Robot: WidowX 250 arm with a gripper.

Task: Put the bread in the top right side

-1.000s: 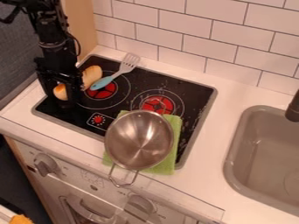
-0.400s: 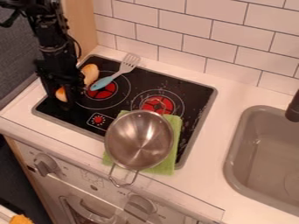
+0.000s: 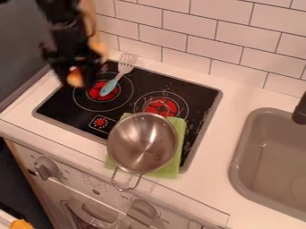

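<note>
At the upper left the black gripper [image 3: 76, 79] is shut on the bread [image 3: 75, 78], holding it above the stove's back left part. One end of the bread shows between the fingers and the other behind the gripper, toward the wall; its middle is hidden. Both arm and bread look blurred. The black stove [image 3: 65, 109] has red burner centres, and its left burner lies just right of and below the gripper.
A blue spatula [image 3: 108, 87] lies across the left burner, close to the gripper. The metal pot [image 3: 142, 143] rests on a green cloth [image 3: 173, 167] at the stove's front right. A grey sink [image 3: 239, 165] is at the right, and a tiled wall [image 3: 233, 33] runs behind.
The gripper has risen off the stove's left side and shifted slightly right and back, carrying the bread. The spatula has turned and moved a little. Pot and cloth have stayed put.
</note>
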